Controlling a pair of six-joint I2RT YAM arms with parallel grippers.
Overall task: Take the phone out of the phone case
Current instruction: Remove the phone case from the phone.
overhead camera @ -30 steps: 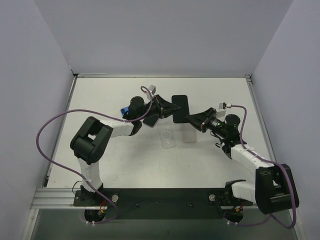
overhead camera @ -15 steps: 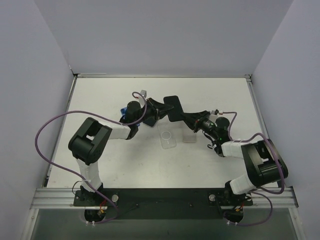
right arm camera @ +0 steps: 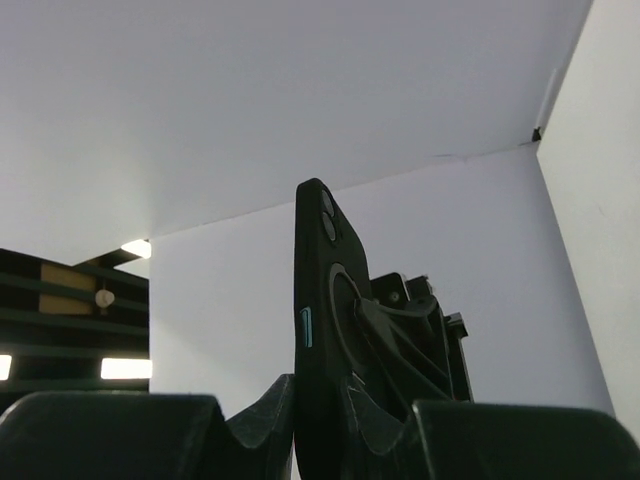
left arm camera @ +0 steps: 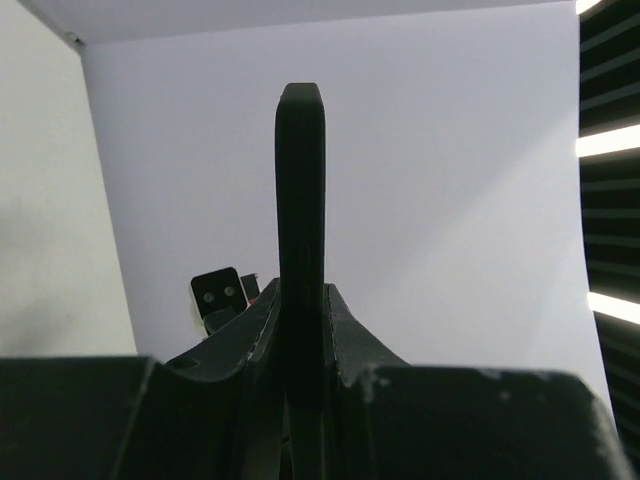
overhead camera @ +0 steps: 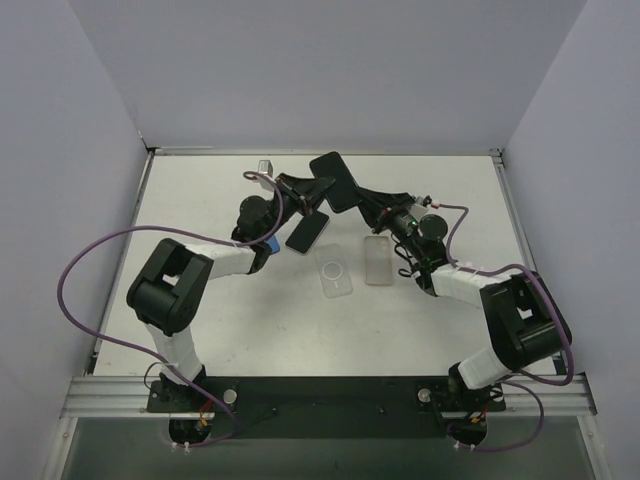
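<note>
Above table (overhead camera: pixel 200 200), left claw (left arm camera: pixel 301 320), right claw (right arm camera: pixel 322 385), both clamped on phone case (overhead camera: pixel 332 172)

The phone (overhead camera: pixel 333 180) sits inside its black case (right arm camera: pixel 322 300), raised above the tabletop (overhead camera: pixel 200 200) near its far middle. It is gripped from either side by the left tool (left arm camera: pixel 300 330) and the right tool (right arm camera: pixel 325 400). The case back shows camera lenses, a ring and a bluish side button.
</note>
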